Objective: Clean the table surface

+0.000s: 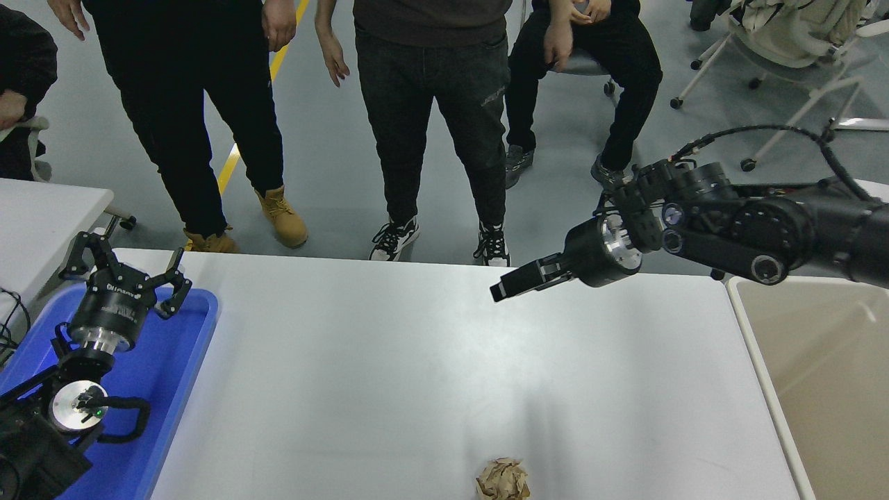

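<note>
The white table surface [417,361] fills the middle of the head view. A crumpled brown paper ball [502,480] lies on it at the near edge, right of centre. My right gripper [505,286] hangs above the table's far edge, pointing left and down, well beyond the paper ball and holding nothing. It is seen side-on. My left gripper [125,272] is parked open and empty over the blue tray [173,361] at the lower left.
A beige bin [826,375] stands against the table's right end. A smaller white table [42,215] is at the left. Several people stand or sit at the far side, their legs [430,139] close to the table's far edge.
</note>
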Controlling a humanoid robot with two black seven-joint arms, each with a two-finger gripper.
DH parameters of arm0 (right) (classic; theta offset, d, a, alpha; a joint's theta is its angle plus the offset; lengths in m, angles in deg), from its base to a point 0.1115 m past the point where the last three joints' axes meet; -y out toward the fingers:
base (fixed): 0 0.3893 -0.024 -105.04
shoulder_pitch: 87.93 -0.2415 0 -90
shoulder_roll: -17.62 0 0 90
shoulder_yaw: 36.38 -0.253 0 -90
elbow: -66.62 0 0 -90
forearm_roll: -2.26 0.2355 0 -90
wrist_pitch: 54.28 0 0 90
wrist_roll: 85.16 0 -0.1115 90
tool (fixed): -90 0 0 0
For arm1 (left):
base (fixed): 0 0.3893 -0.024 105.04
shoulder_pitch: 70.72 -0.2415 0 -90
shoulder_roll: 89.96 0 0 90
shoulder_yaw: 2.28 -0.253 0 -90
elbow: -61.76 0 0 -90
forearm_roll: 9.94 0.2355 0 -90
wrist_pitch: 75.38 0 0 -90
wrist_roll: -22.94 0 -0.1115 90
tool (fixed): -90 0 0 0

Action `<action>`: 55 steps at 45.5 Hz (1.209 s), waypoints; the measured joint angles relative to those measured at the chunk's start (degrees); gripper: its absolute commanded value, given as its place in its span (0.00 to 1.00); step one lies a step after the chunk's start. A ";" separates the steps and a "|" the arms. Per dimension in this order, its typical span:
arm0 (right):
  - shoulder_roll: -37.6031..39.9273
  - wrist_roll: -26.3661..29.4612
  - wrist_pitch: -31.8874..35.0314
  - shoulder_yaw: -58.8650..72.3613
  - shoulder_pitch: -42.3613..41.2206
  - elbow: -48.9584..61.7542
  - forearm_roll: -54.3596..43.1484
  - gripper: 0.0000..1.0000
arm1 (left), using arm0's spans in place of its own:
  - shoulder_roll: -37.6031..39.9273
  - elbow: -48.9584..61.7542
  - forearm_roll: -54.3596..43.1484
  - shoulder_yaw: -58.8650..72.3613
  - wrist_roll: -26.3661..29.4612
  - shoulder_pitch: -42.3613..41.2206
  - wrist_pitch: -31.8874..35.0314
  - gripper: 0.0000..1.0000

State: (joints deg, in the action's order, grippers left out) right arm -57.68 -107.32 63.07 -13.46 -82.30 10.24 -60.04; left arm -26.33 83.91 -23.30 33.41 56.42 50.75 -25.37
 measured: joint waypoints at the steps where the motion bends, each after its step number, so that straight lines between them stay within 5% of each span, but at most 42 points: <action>1: -0.74 -0.01 0.03 0.33 0.11 -0.06 -0.16 0.98 | 0.00 0.00 0.00 0.00 0.00 0.00 0.00 1.00; 27: -12.21 -0.08 0.87 6.70 5.56 -0.44 -4.79 0.98 | 0.00 0.00 0.00 0.00 0.00 0.00 0.00 1.00; 55: -13.98 -0.08 1.12 8.68 11.51 0.24 -8.75 0.99 | 0.00 0.00 0.00 0.00 0.00 0.00 0.00 1.00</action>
State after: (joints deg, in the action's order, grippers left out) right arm -71.66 -107.40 64.19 -4.78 -70.79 10.48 -68.79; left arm -26.33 83.91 -23.30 33.41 56.42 50.75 -25.37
